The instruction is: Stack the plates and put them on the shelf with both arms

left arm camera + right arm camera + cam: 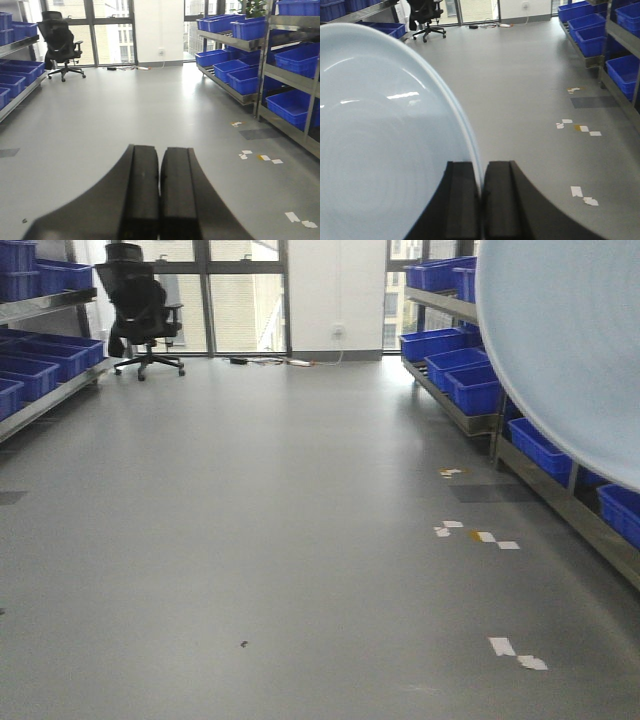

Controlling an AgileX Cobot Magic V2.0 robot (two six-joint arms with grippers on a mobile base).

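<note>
And the right gripper point(481, 186) is clamped tight on the rim of a pale plate point(385, 140), held up on edge above the floor point(520, 75), while the left gripper point(160, 175) is pressed closed on nothing.

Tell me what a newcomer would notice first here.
The pale plate, gripped by its rim in the right claw, fills the left of the right wrist view and looms top right in the front view. The left claw is shut on nothing. Blue crates line steel racks on both sides; a black chair stands by the windows.
</note>
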